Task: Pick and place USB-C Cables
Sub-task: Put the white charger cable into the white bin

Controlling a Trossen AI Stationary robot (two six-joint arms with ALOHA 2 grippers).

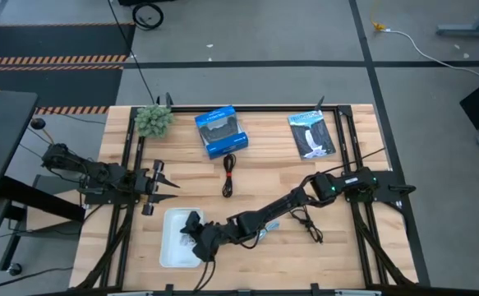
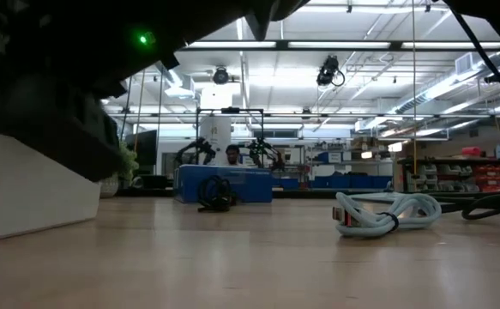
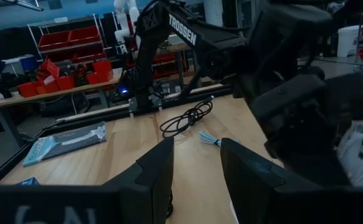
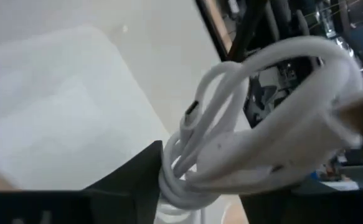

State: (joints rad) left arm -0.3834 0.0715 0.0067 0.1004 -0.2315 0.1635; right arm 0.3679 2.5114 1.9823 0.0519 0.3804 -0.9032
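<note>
My right gripper (image 1: 196, 240) reaches across the table to the white tray (image 1: 173, 251) and is shut on the white coiled cable (image 4: 243, 130). The black-and-red cable (image 1: 228, 174) lies on the wood below the blue box. The black cable (image 1: 306, 220) and the light blue-grey cable (image 1: 269, 228) lie beside the right arm; the blue-grey one (image 2: 387, 213) shows clearly in the low view. My left gripper (image 1: 163, 186) waits open at the table's left side, above the tray's far edge; its fingers (image 3: 162, 168) touch nothing. My right gripper pinches the white cable's bundled loops (image 4: 187, 171) between its two fingers (image 4: 141, 171), several strands together. The fingers slant down from the table's right side. The rest of the coil (image 4: 293, 74) sticks out past the fingertips, above the tray floor (image 4: 56, 124); whether it touches the tray, I cannot tell.
A blue box (image 1: 220, 131), a black-and-white flat packet (image 1: 312, 134) and a small green plant (image 1: 154, 120) sit along the far edge. Dark frame rails (image 1: 128, 164) run down both sides. Bare wood lies between the tray and the far objects.
</note>
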